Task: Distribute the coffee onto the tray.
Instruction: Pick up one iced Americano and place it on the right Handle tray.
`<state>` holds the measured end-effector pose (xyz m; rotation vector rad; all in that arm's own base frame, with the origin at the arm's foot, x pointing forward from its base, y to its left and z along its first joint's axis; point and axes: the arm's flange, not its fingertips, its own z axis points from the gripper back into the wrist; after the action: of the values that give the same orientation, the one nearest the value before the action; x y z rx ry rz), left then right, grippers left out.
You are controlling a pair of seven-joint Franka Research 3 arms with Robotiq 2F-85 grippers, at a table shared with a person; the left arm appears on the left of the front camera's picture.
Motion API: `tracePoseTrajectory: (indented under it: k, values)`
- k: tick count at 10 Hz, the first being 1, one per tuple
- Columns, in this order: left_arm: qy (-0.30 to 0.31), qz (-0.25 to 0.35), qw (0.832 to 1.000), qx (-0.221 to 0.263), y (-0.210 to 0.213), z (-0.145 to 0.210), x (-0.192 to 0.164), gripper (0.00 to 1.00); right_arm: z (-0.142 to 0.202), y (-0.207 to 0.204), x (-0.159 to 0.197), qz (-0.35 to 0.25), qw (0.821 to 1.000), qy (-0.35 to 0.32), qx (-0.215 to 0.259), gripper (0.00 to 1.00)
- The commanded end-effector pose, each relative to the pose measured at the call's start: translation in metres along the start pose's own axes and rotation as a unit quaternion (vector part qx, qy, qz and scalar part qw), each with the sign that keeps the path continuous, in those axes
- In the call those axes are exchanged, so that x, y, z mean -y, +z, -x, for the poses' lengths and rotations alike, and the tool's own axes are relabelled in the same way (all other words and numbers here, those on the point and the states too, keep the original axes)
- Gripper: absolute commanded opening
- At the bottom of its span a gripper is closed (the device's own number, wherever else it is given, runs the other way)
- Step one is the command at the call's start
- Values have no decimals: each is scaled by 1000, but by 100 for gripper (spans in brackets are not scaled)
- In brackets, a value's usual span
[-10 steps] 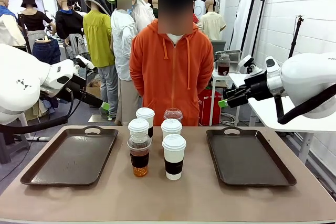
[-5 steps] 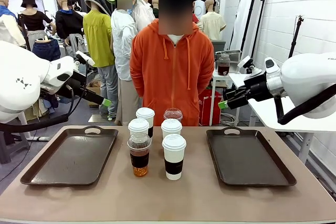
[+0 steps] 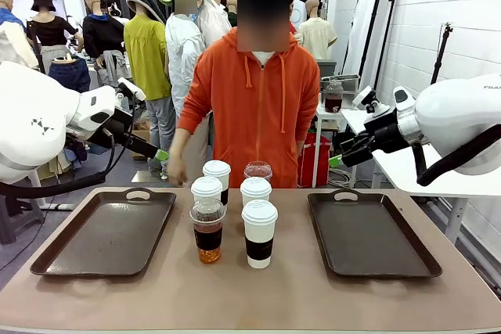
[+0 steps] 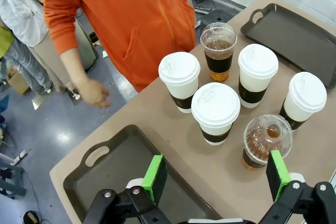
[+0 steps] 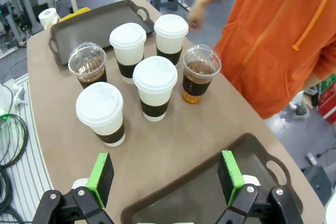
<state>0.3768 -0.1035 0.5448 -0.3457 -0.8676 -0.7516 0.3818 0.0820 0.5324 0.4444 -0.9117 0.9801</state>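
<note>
Both pincers hang in the air, wide open, with nothing in them: the left pincer [image 3: 160,154] is up on the left side and the right pincer [image 3: 335,160] is up on the right side. They have barely moved in the last second.

What is new is the person's hand [image 3: 178,170]. It was behind the person's back, and now it hangs out in front, near the far cups.

No cup has moved. All 6 stand close together in the middle of the bench [image 3: 313,295], 4 white cups [image 3: 259,232] and 2 clear cups [image 3: 208,234], between the left tray [image 3: 102,236] and the right tray [image 3: 372,240]. Both trays are bare, so the job has not begun. I think the person may pick up a cup soon, so the arms should watch that hand.
</note>
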Motion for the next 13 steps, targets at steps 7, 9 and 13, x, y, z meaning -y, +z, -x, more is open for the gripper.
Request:
tracePoseTrajectory:
  k: [7, 9, 13]
  values:
    - [2, 3, 1000, 2, 1, 0, -1, 100, 0, -1, 1, -7, 1000, -1, 10, 100]
    - [2, 3, 1000, 2, 1, 0, -1, 100, -4, 2, 4, 7, 1000, -10, -1, 100]
    - [2, 3, 1000, 2, 1, 0, -1, 100, -19, -3, 45, 13, 998, -27, -62, 100]
